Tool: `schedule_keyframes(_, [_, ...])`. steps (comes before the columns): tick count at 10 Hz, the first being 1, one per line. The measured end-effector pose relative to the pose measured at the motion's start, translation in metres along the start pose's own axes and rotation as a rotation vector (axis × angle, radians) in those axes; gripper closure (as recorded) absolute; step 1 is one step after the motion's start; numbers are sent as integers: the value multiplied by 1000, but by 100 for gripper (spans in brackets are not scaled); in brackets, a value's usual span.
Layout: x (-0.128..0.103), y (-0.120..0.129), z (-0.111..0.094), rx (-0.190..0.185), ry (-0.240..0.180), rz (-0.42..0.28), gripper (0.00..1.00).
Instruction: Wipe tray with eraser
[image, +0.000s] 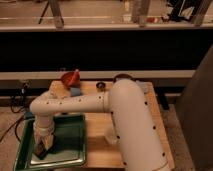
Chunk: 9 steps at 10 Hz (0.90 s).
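The large green tray (70, 142) lies at the front left of the wooden table. My white arm reaches across the table from the right and bends down into the tray. My gripper (43, 149) points down over the tray's left half, near its front. It is shut on the small dark eraser (41, 151), which rests on the tray's glossy bottom.
A red funnel (71, 78) stands at the back of the table, with a small blue flat object (75, 91) in front of it. A small dark round item (100, 86) lies by my arm. The table edge (155, 112) shows at right. Cables (20, 97) hang at left.
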Motion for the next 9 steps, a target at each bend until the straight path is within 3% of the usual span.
schedule_keyframes(3, [5,27,-1,2,-9,17,100])
schedule_keyframes(6, [28,63,-12,17,-13,56,100])
schedule_keyframes(9, [52,76,-17,11,-23,94,100])
